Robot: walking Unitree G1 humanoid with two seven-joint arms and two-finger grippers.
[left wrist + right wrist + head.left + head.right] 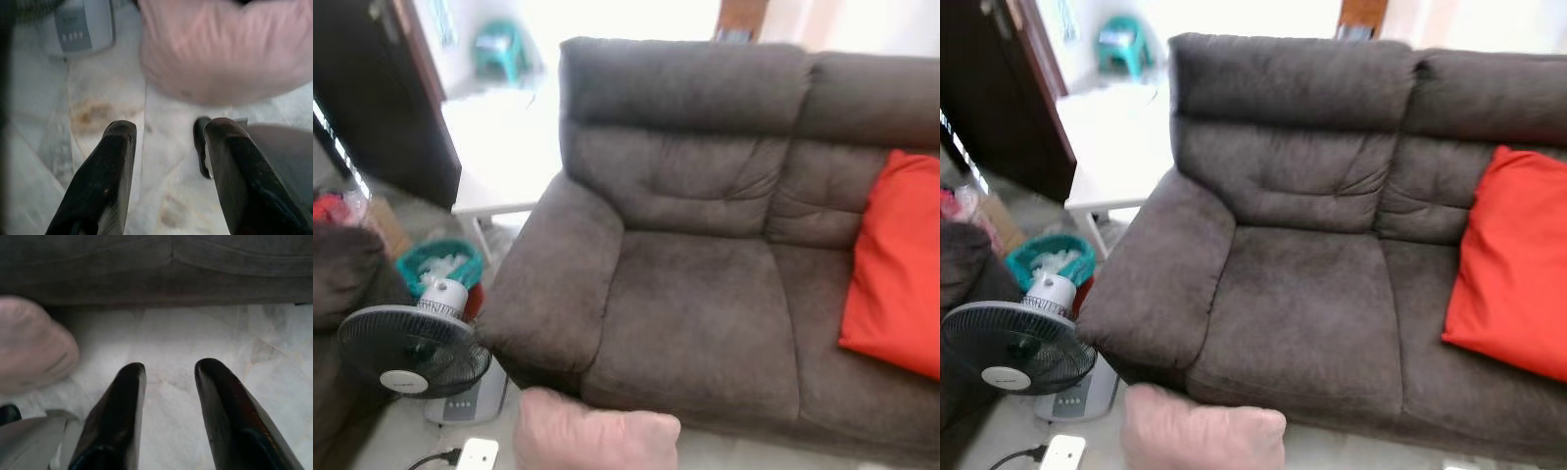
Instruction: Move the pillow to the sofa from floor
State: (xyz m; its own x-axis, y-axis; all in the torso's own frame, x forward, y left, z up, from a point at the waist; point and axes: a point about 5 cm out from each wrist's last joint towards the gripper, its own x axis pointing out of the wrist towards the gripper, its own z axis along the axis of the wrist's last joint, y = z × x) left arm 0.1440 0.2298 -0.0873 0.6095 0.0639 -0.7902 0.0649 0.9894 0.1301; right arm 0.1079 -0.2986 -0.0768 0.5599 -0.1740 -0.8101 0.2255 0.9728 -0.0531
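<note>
Left gripper (168, 142) spread wide, grasping nothing, poised above pale floor (98, 147) just short of pink pillow (225, 49). Right gripper (168, 374) likewise parted and empty, pillow off to one side. Pillow on floor, against front of dark sofa (705, 323), below its armrest. Risks: pinching only loose fabric and dropping it; clipping nearby fan (411, 348) or its cable; knocking red cushion (896, 264) on placement.
</note>
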